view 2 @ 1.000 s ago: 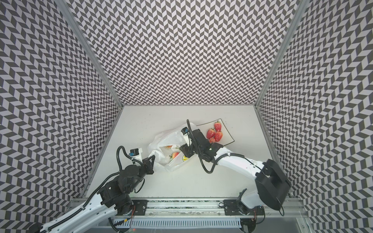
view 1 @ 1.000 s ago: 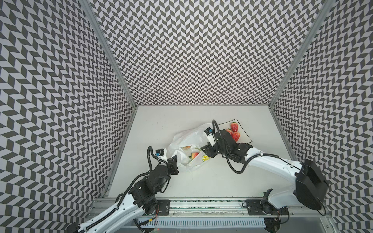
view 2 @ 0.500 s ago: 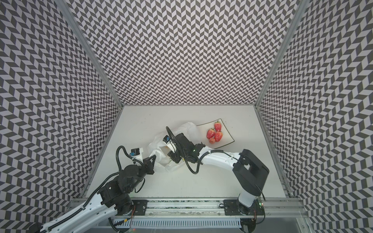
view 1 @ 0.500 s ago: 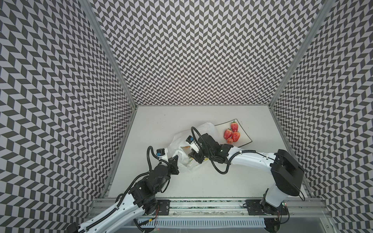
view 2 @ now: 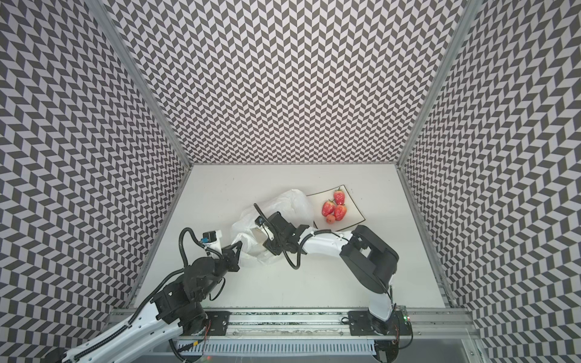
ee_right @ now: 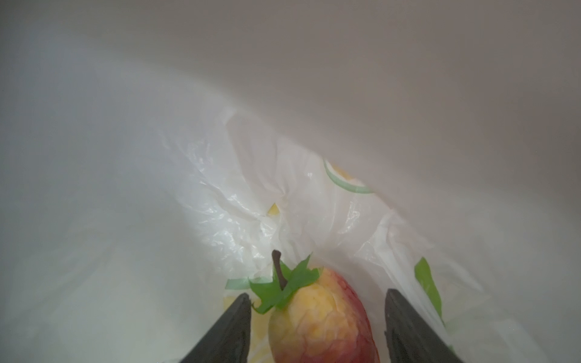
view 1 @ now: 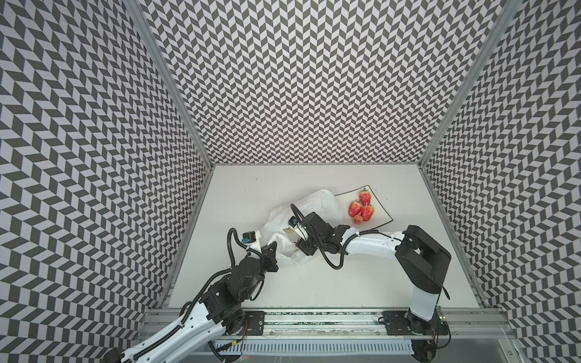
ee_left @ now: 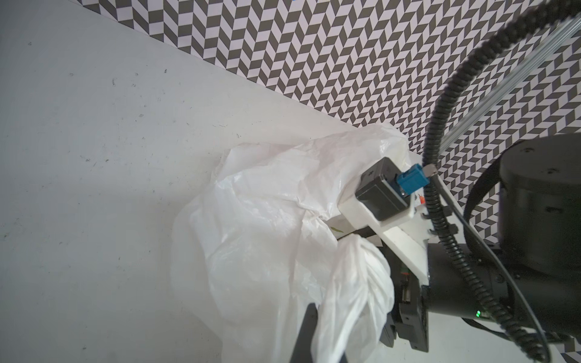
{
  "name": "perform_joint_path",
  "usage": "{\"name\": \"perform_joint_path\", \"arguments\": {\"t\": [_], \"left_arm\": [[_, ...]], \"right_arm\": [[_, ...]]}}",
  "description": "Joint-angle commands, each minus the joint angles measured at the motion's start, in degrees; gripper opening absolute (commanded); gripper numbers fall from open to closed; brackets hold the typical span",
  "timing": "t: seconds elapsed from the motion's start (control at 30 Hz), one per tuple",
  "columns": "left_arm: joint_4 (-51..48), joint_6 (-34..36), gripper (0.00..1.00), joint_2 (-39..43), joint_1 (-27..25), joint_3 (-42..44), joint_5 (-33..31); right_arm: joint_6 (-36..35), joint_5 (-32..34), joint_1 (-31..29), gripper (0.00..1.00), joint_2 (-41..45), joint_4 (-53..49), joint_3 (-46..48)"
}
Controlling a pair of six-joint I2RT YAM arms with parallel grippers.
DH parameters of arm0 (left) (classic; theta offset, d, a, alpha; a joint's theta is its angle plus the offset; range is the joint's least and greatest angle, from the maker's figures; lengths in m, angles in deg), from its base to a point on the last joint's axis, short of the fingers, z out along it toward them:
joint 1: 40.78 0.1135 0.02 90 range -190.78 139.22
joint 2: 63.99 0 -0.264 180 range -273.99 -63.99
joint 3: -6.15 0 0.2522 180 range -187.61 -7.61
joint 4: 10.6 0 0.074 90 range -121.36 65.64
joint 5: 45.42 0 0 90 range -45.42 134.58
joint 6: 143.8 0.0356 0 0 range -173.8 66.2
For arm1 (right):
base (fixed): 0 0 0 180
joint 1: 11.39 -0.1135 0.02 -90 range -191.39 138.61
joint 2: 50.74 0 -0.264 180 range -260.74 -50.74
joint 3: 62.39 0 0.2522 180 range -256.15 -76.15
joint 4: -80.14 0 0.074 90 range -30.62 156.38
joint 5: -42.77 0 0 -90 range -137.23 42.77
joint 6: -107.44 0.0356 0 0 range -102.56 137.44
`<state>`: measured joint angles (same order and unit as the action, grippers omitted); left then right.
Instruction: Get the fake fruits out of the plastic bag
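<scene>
The plastic bag lies crumpled mid-table, thin and white in both top views. My left gripper is shut on a bunched edge of the bag at its near-left side. My right gripper is reaching inside the bag and stands open. A red-yellow peach-like fruit with a green top lies between its fingers, with a gap on each side. Three strawberries and a small red-orange fruit rest on the plate. From above, the bag hides the peach.
The square white black-rimmed plate sits just right of the bag, also seen as the plate. Patterned walls close in the left, back and right. The right arm's base link stands near the front right.
My right gripper has moved left from the bag's right edge into its mouth, and its jaws have widened around the peach-like fruit. The left gripper has kept its hold.
</scene>
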<state>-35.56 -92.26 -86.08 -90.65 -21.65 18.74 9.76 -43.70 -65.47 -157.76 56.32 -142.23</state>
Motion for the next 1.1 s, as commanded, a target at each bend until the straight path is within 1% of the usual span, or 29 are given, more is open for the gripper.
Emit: {"name": "perform_joint_path", "arguments": {"t": [0.0, 0.13, 0.2, 0.33, 0.47, 0.57, 0.6, 0.77, 0.83, 1.0, 1.07], "left_arm": [[-0.5, -0.7, 0.00, 0.6, -0.1, 0.0, -1.4], [-0.5, -0.9, 0.00, 0.7, -0.1, 0.0, -1.5], [-0.5, -1.0, 0.00, 0.7, -0.1, 0.0, -1.5], [-0.7, -0.9, 0.00, 0.9, -0.1, -0.1, -1.5], [-0.5, -1.0, 0.00, 0.9, -0.1, -0.2, -1.6], [0.2, -1.0, 0.00, 0.8, -0.1, 0.1, -1.6], [0.5, -1.1, 0.00, 0.6, -0.1, 0.2, -1.6], [1.8, -1.2, 0.00, -0.1, -0.1, 0.4, -1.4], [2.1, -1.1, 0.00, -0.4, -0.1, 0.4, -1.4], [1.7, -1.3, 0.00, -0.1, -0.1, 0.4, -1.5], [1.3, -1.4, 0.00, 0.3, -0.1, 0.4, -1.7]], "right_arm": [[-0.8, 2.7, 0.1, 0.67, -1.7, -0.6, -1.0], [-0.1, 3.9, 0.1, 0.66, -3.3, -0.1, -0.9], [0.2, 4.0, 0.2, 0.63, -3.8, 0.2, -1.3], [1.1, 3.5, 0.1, 0.54, -3.6, 1.2, -2.0], [2.0, 1.5, 0.2, 0.43, -0.8, 3.7, -1.8], [2.2, -2.2, 0.2, 0.34, 3.3, 7.4, -0.2], [2.0, -3.7, 0.2, 0.33, 5.0, 9.0, 0.8], [2.2, -12.4, 0.3, 0.32, 13.2, 21.2, 8.9], [3.5, -13.8, 0.3, 0.32, 15.4, 24.5, 11.7], [5.1, -14.7, 0.4, 0.30, 20.7, 23.5, 14.6], [6.9, -12.9, 0.5, 0.30, 24.8, 21.7, 16.7]]}}
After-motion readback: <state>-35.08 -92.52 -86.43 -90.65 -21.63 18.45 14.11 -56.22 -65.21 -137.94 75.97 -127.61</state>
